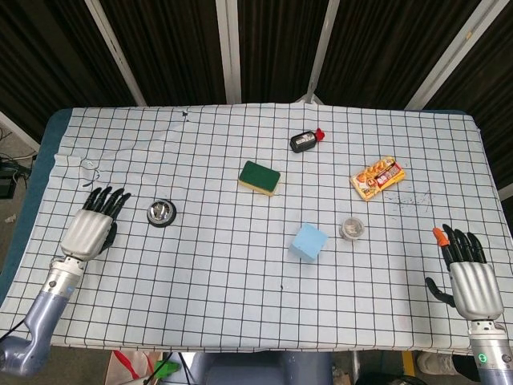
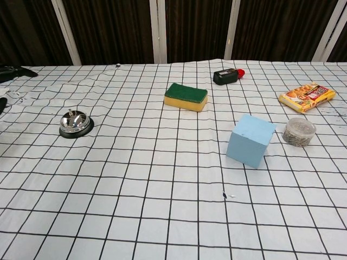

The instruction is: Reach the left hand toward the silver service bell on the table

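The silver service bell (image 1: 161, 212) on its black base stands on the left part of the checked tablecloth, also seen in the chest view (image 2: 75, 123). My left hand (image 1: 94, 225) hovers just left of the bell, fingers extended and apart, holding nothing; only its dark fingertips (image 2: 11, 72) show at the chest view's left edge. A gap of about one hand-width separates it from the bell. My right hand (image 1: 469, 272) hovers near the table's front right corner, fingers straight, empty.
A green-and-yellow sponge (image 1: 260, 177), a black bottle with red cap (image 1: 305, 141), a snack packet (image 1: 377, 177), a small round jar (image 1: 352, 228) and a light blue cube (image 1: 309, 241) lie over the middle and right of the table (image 1: 240, 297).
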